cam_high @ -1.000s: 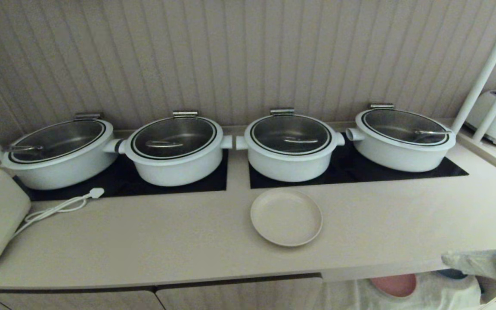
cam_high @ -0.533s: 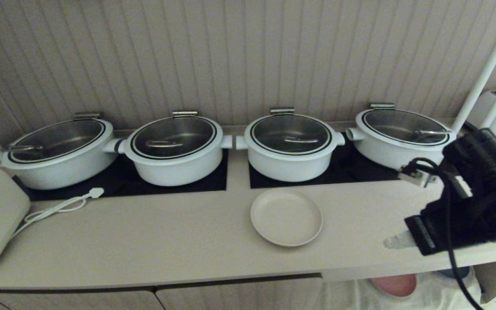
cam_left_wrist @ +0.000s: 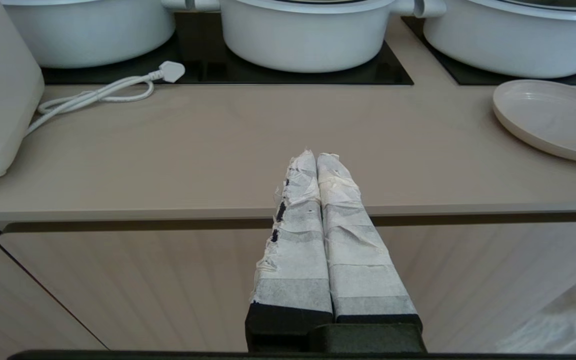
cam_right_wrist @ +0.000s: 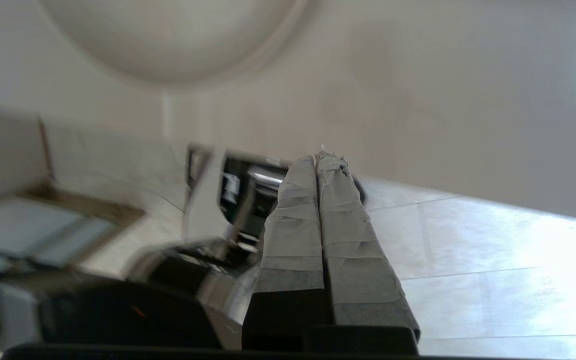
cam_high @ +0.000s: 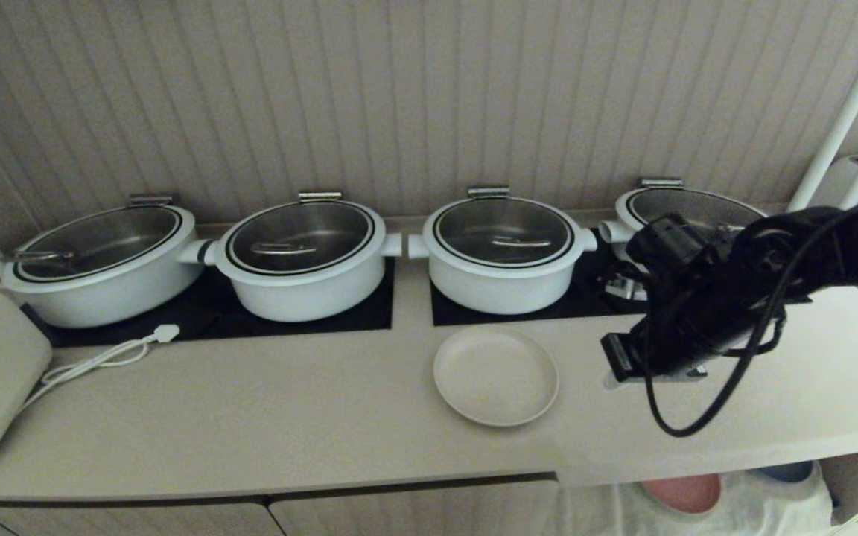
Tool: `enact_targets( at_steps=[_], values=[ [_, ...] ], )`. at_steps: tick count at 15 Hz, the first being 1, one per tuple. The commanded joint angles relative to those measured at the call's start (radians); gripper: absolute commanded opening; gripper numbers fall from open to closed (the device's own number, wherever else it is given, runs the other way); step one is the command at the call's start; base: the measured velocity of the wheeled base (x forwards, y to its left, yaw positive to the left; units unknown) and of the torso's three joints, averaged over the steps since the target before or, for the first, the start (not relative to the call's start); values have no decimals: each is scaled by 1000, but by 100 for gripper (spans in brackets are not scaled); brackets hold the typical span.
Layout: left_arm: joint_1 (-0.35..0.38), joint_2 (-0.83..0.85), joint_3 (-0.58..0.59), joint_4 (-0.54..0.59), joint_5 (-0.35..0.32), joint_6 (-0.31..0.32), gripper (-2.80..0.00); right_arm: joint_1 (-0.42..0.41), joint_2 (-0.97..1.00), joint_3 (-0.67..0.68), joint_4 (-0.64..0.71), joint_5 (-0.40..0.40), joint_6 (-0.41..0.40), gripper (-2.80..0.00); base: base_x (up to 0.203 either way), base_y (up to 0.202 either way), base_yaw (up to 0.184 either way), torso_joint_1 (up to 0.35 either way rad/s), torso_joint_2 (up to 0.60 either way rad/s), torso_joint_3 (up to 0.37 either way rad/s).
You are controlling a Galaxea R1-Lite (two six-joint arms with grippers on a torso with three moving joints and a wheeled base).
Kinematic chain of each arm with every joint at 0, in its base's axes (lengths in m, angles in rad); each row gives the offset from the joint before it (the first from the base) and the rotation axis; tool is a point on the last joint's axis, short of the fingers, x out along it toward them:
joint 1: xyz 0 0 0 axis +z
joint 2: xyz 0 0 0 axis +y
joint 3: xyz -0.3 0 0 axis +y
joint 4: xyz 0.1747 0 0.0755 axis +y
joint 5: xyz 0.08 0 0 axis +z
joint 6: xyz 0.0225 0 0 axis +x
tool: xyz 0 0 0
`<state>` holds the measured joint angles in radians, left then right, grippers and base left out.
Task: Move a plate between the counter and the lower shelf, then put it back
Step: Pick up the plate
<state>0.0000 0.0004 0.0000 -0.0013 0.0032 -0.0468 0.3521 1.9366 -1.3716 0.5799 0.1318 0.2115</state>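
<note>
We note round matte cream plate [cam_high: 495, 376] centre frame on pale-beige counter [cam_high: 287, 417]. Right gripper [cam_right_wrist: 319, 159] clenched, empty, right of plate. We advise: unclench first, take near rim.

Counter [cam_high: 325, 417] bearing plate [cam_high: 495, 377], plug [cam_high: 167, 333].

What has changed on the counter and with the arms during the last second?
The right arm has swung down and leftward over the counter; its right claw, shut and empty, now hangs just right of the plate. Nothing was taken or let go. The plate, the four pots and the left claw, shut at the counter's front edge, stayed put.
</note>
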Motion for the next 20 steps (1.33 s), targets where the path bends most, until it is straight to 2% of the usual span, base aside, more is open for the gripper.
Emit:
enact_targets(
  at_steps=[1, 9, 10, 20],
  values=[
    [0, 0, 0, 0, 0, -1, -280, 10, 92, -98, 39, -3, 44, -280, 0, 0, 0, 0, 0, 0],
    [0, 0, 0, 0, 0, -1, -280, 47, 189, -213, 87, -4, 52, -280, 0, 0, 0, 0, 0, 0],
    [0, 0, 0, 0, 0, -1, -280, 49, 191, -213, 97, -4, 52, 0, 0, 0, 0, 0, 0, 0],
    [0, 0, 0, 0, 0, -1, -280, 47, 194, -207, 110, -5, 49, 0, 0, 0, 0, 0, 0, 0]
  ],
)
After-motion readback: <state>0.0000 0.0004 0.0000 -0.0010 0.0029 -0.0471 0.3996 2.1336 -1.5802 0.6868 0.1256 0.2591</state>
